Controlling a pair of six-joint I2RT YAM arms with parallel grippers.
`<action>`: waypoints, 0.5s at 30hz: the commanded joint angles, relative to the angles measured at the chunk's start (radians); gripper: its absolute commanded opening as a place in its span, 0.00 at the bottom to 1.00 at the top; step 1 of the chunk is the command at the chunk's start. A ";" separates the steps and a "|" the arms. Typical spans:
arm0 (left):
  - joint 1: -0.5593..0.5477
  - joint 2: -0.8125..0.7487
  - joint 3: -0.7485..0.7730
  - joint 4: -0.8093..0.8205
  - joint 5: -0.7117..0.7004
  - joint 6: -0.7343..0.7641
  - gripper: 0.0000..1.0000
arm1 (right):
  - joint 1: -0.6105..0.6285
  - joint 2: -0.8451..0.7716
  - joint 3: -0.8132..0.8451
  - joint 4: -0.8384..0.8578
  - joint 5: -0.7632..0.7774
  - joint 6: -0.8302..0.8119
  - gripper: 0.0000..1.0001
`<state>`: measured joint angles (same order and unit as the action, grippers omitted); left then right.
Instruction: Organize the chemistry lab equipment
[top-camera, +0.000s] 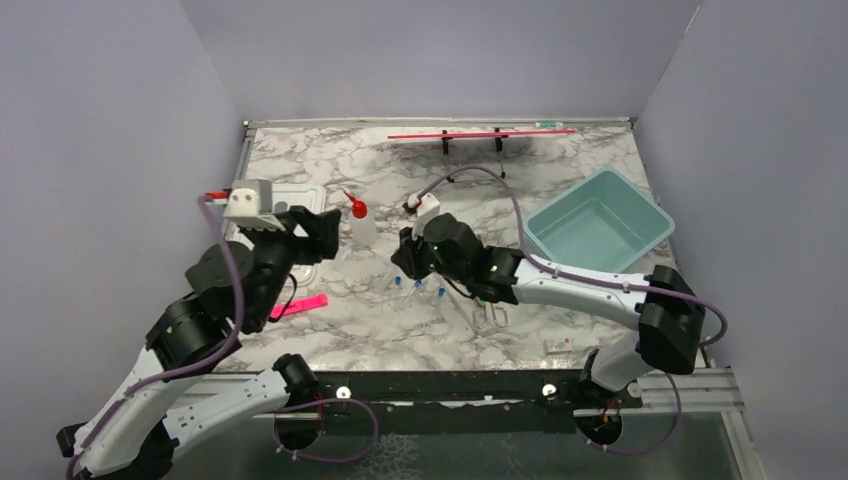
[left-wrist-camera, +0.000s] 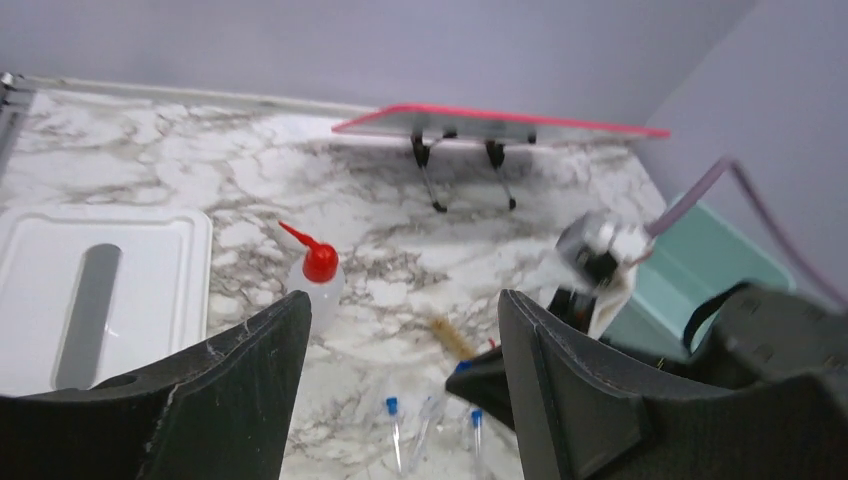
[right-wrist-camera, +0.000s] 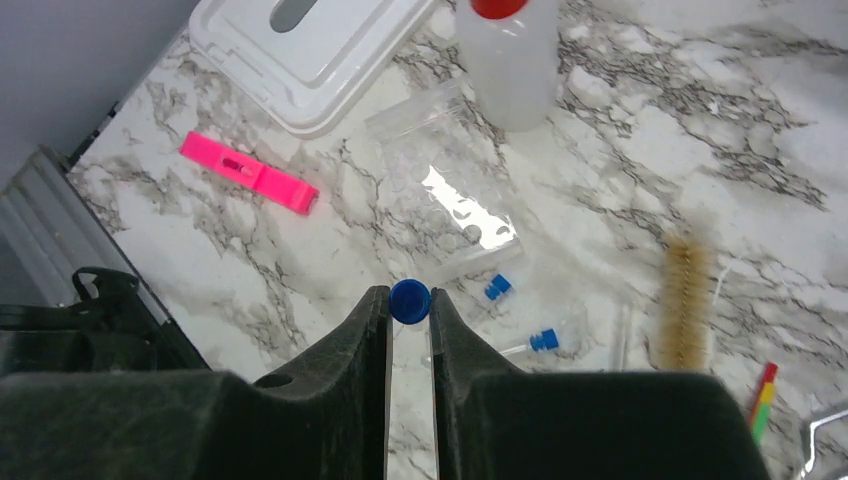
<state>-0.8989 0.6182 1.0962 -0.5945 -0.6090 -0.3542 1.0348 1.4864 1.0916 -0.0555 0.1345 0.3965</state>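
Note:
My right gripper (right-wrist-camera: 409, 312) is shut on a blue-capped clear tube (right-wrist-camera: 410, 300), held well above the marble table. Two more blue-capped tubes (right-wrist-camera: 497, 287) (right-wrist-camera: 543, 340) lie below it, next to a clear plastic bag (right-wrist-camera: 450, 190). The tan brush (right-wrist-camera: 685, 300) lies to the right, and the red-nozzled squeeze bottle (right-wrist-camera: 505, 55) stands beyond the bag. Metal forceps (top-camera: 490, 315) lie near the right arm. My left gripper (left-wrist-camera: 400, 310) is open and empty, held above the table left of the bottle (left-wrist-camera: 320, 275). A tool with a coloured handle (right-wrist-camera: 762, 385) shows at the edge.
A white tray (top-camera: 300, 195) lies at the left under my left gripper. A teal bin (top-camera: 598, 220) stands at the right. The long red-edged board on its black stand (top-camera: 480, 133) is at the back. A flat pink strip (top-camera: 298, 305) lies near the left arm.

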 joint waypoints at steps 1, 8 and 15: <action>-0.005 0.015 0.160 -0.124 -0.142 0.012 0.72 | 0.102 0.107 0.059 0.207 0.233 -0.141 0.20; -0.005 0.092 0.304 -0.180 -0.205 0.081 0.75 | 0.160 0.288 0.114 0.347 0.265 -0.201 0.20; -0.005 0.183 0.339 -0.178 -0.258 0.125 0.78 | 0.160 0.374 0.164 0.371 0.276 -0.266 0.19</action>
<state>-0.8989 0.7471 1.4010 -0.7448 -0.8040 -0.2806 1.1904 1.8393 1.2018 0.2481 0.3687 0.1875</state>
